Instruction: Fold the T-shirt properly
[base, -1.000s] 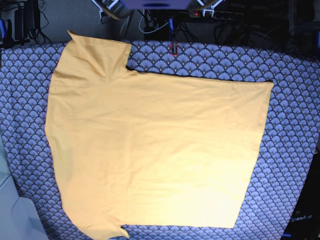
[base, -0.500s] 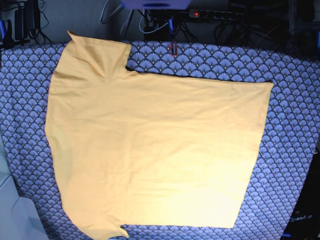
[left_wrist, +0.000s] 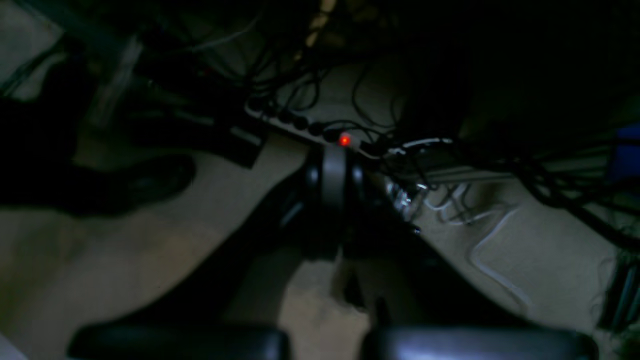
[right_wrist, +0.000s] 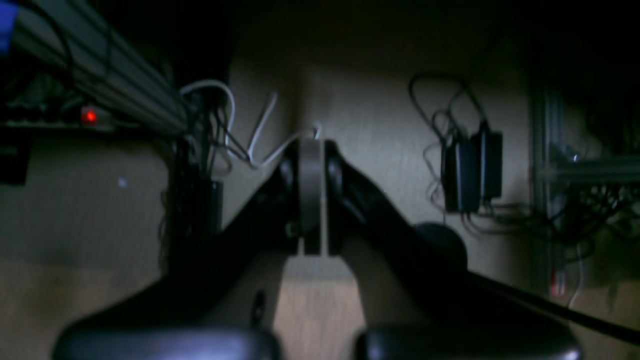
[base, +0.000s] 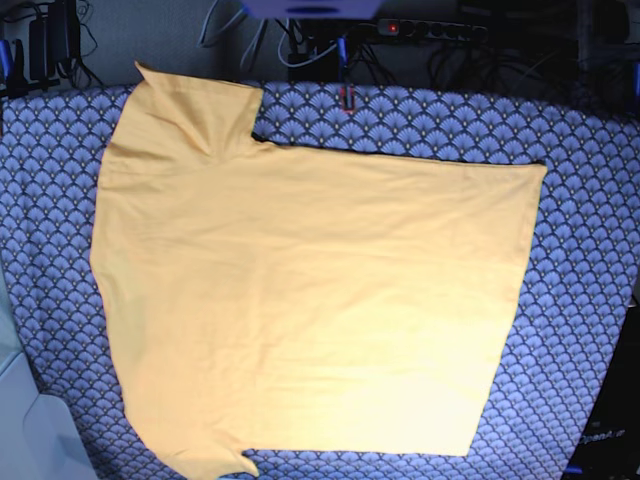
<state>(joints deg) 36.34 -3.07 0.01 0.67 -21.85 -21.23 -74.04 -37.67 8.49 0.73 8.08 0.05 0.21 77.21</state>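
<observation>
Meanwhile the T-shirt (base: 310, 300) lies unmoved; both tools (left_wrist: 334, 172) (right_wrist: 311, 192) hang clenched, empty.

Base view bright, glary; both wrist views dim, blurred

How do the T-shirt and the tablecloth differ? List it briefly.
The T-shirt is plain yellow-orange; the tablecloth is blue-grey with a fan pattern. The T-shirt lies on top; the tablecloth lies beneath it and reaches wider, showing around it on all four sides. Both lie spread flat.
</observation>
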